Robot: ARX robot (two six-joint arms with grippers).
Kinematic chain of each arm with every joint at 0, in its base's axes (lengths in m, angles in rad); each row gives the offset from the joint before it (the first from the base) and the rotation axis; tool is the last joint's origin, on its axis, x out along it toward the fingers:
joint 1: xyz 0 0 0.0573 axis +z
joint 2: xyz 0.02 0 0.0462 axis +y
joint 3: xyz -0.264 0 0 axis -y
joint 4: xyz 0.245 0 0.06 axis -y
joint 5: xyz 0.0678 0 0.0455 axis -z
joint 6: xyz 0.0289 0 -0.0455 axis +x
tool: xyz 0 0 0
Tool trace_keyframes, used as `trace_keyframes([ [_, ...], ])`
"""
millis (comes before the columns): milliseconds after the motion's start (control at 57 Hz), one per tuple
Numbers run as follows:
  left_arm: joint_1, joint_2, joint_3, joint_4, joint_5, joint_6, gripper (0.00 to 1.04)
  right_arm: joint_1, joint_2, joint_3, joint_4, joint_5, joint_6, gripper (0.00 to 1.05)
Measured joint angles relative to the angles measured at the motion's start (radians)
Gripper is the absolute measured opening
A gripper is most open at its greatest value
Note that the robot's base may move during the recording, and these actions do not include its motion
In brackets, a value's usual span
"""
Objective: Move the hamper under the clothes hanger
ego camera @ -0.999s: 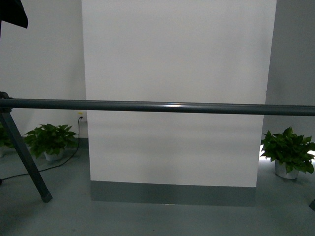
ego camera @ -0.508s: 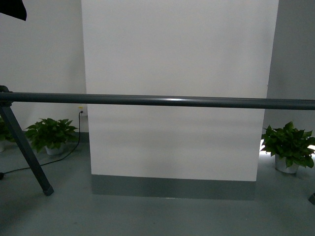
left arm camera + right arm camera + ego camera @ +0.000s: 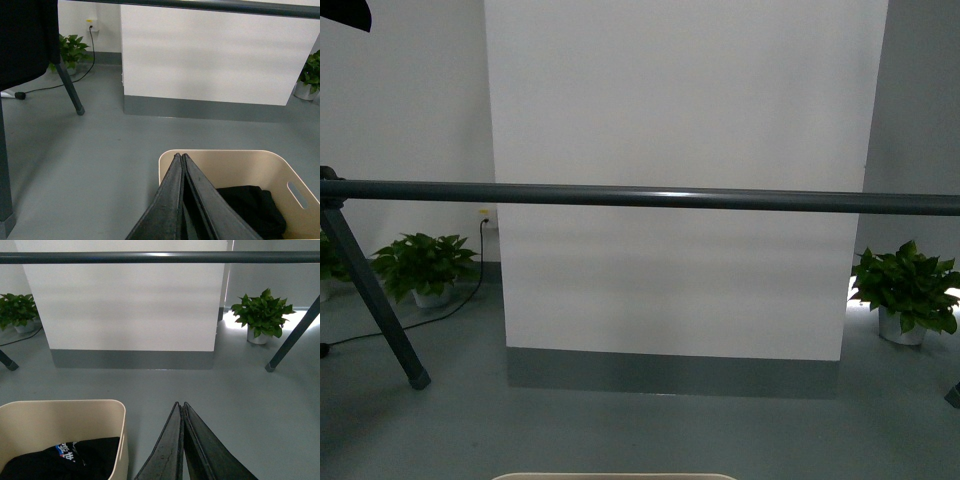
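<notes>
The clothes hanger's dark grey bar (image 3: 650,197) runs across the whole front view, with one angled leg (image 3: 375,310) at the left. Only the hamper's beige rim (image 3: 615,477) shows at the bottom edge there, on the near side of the bar. In the left wrist view the hamper (image 3: 235,167) holds dark clothing (image 3: 247,207), and my left gripper (image 3: 180,156) is shut, its tips over the hamper's far left corner. My right gripper (image 3: 179,404) is shut over bare floor, beside the hamper (image 3: 65,420). The bar (image 3: 160,257) also crosses the right wrist view.
A white wall panel with a grey base (image 3: 670,372) stands behind the rack. Potted plants sit at the left (image 3: 425,268) and right (image 3: 908,292), and a black cable (image 3: 410,322) trails across the floor. A dark garment (image 3: 25,40) hangs at the rack's left end.
The bar has risen slightly in the front view and the wall base has moved up. The hamper's rim has come into sight at the bottom edge.
</notes>
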Motion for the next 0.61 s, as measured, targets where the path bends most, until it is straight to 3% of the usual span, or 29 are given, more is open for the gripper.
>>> trace_keyframes([
  [88,0.0,0.0,0.0,0.0,0.0,-0.001,0.05,0.0,0.0,0.0,0.0,0.0,0.0,0.08],
  [245,0.0,0.0,0.0,0.0,0.0,0.0,0.37,0.0,0.0,0.0,0.0,0.0,0.0,0.4],
  [421,0.0,0.0,0.0,0.0,0.0,0.0,0.6,0.0,0.0,0.0,0.0,0.0,0.0,0.63],
  [579,0.0,0.0,0.0,0.0,0.0,0.0,0.94,0.0,0.0,0.0,0.0,0.0,0.0,0.96],
  [614,0.0,0.0,0.0,0.0,0.0,0.001,1.0,0.0,0.0,0.0,0.0,0.0,0.001,0.99],
])
